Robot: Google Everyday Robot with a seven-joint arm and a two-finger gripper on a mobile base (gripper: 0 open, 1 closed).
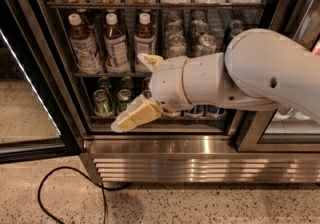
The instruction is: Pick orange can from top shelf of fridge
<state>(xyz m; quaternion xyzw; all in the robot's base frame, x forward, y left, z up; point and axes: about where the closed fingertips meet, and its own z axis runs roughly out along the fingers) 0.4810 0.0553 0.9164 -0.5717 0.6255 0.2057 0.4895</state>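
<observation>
Just one tool (pixel 128 93), splayed, near three bottles (pixel 116 43).

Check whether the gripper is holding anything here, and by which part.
Nothing is held. The gripper hangs in front of the fridge, level with its lower racks, and its fingers are spread apart with nothing between them.
</observation>
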